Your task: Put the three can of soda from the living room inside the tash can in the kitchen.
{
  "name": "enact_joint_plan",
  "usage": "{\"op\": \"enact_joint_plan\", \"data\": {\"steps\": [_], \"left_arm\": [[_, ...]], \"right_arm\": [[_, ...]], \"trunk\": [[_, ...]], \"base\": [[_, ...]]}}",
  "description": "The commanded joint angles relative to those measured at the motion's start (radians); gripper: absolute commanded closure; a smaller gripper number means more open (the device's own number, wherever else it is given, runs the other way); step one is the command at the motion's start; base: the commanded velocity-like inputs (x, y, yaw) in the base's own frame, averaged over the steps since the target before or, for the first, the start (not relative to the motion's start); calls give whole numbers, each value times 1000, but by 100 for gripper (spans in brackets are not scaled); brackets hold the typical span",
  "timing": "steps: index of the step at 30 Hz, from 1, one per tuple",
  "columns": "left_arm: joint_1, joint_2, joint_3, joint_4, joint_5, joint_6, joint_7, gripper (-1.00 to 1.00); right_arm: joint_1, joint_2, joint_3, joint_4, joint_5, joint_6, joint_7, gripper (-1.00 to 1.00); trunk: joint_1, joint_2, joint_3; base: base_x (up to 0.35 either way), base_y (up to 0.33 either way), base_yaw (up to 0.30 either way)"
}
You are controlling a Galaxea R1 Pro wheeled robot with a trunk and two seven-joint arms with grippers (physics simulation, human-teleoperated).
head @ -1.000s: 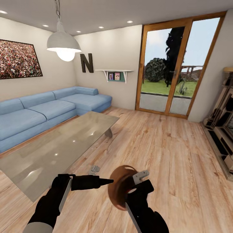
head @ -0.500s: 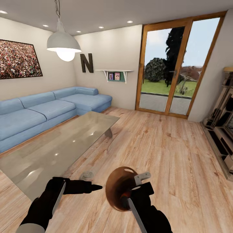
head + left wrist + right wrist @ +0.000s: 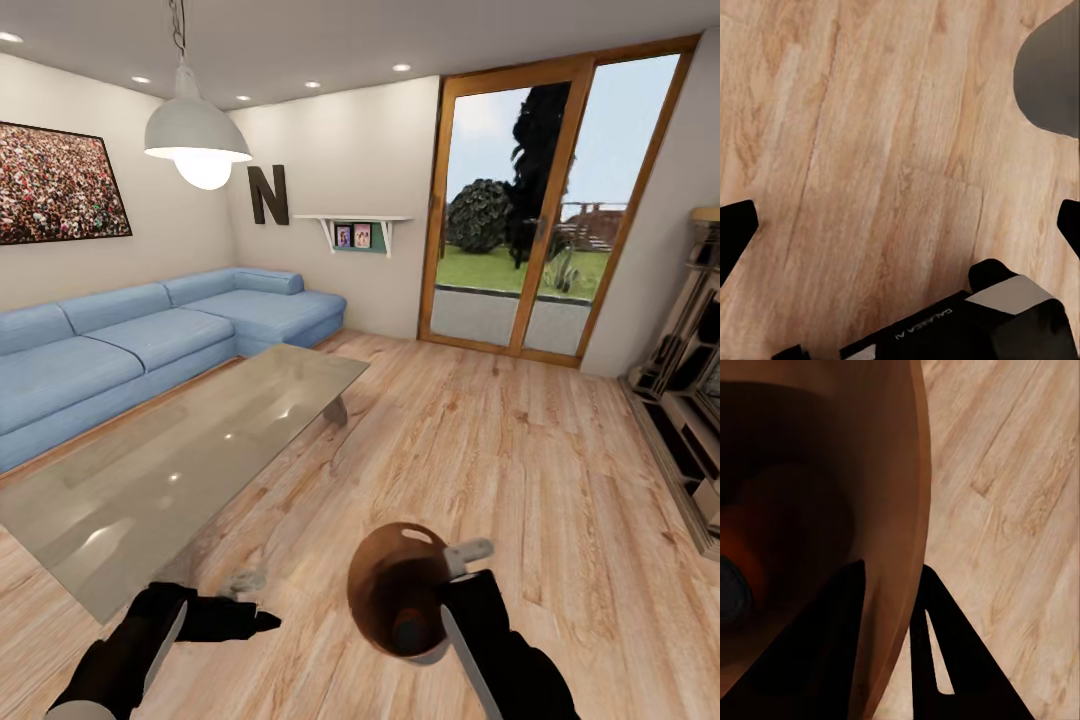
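My right gripper [image 3: 452,585] is shut on the rim of the tash can [image 3: 385,580], low in the head view. The bin is tilted, so its copper-brown inside faces the camera. In the right wrist view the fingers [image 3: 937,645] straddle the bin's wall [image 3: 896,510]. An orange can of soda [image 3: 742,562] lies deep inside with its dark end showing, and a grey end [image 3: 412,632] shows at the bin's bottom. I cannot make out any other cans. My left gripper [image 3: 255,602] hangs open over bare plank floor [image 3: 885,150] with nothing between its fingertips [image 3: 735,225].
The low glass table [image 3: 180,460] stands just ahead of the left arm, with the blue corner sofa [image 3: 130,345] behind it. Wood-framed glass doors [image 3: 540,200] are at the back, and a shelf unit [image 3: 690,400] is at the right edge. Open plank floor [image 3: 500,450] lies ahead.
The left arm has dropped and drawn back toward the lower left. The right gripper and the bin have moved slightly down and to the right. The room has not shifted.
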Motion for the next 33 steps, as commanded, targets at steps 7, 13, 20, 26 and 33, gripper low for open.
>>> {"op": "enact_joint_plan", "data": {"steps": [7, 13, 20, 26, 33], "left_arm": [[0, 4, 0, 92, 5, -40, 135, -100], [0, 5, 3, 174, 6, -108, 176, -100], [0, 8, 3, 289, 7, -197, 252, -100], [0, 14, 3, 477, 9, -372, 337, -100], [0, 14, 3, 548, 10, -448, 340, -100]], "right_arm": [[0, -42, -50, -6, 19, 1, 90, 100], [0, -71, -65, -6, 19, -21, 139, 100], [0, -95, -119, -5, 25, -41, 246, 100], [0, -122, -127, -5, 21, -70, 296, 100], [0, -124, -128, -5, 23, -77, 303, 100]], "trunk": [[0, 0, 0], [0, 0, 0], [0, 0, 0], [0, 0, 0], [0, 0, 0]], "base": [[0, 0, 0], [0, 0, 0], [0, 0, 0], [0, 0, 0], [0, 0, 0]]}}
